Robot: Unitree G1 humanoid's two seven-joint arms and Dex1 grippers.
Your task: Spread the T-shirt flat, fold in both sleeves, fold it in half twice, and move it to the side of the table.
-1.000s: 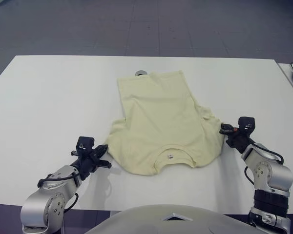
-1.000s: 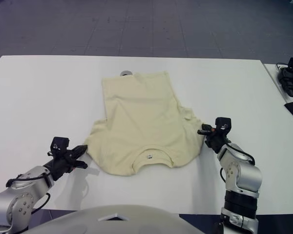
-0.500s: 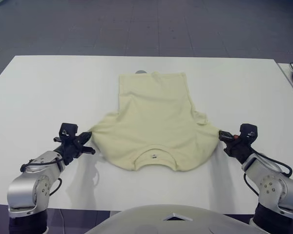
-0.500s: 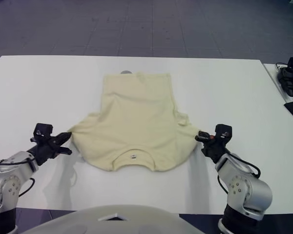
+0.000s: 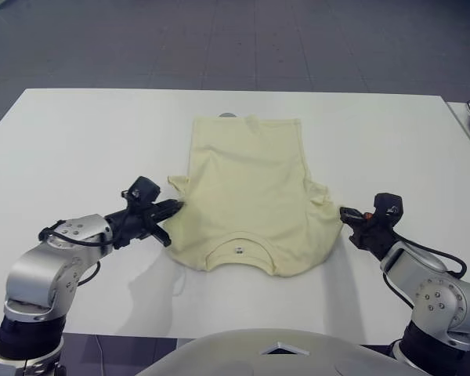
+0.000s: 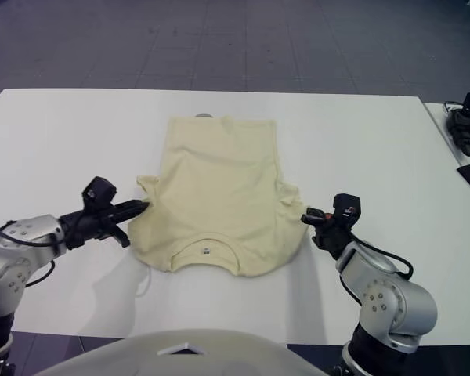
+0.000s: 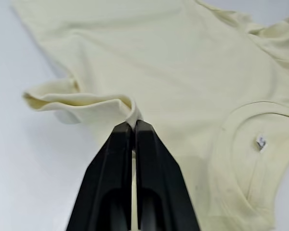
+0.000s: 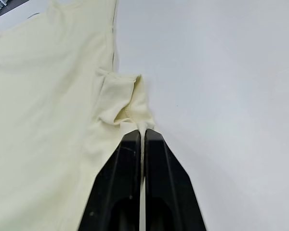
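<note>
Now my left gripper and right gripper each clamp a sleeve of the pale yellow cotton T-shirt; sleeve-fold step, I reckon, so lay both inward next.

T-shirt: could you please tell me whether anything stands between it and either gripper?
Nothing visible does. The left gripper is shut on the left sleeve of the T-shirt, and the right gripper is shut on the right sleeve. Both touch the cloth directly.
</note>
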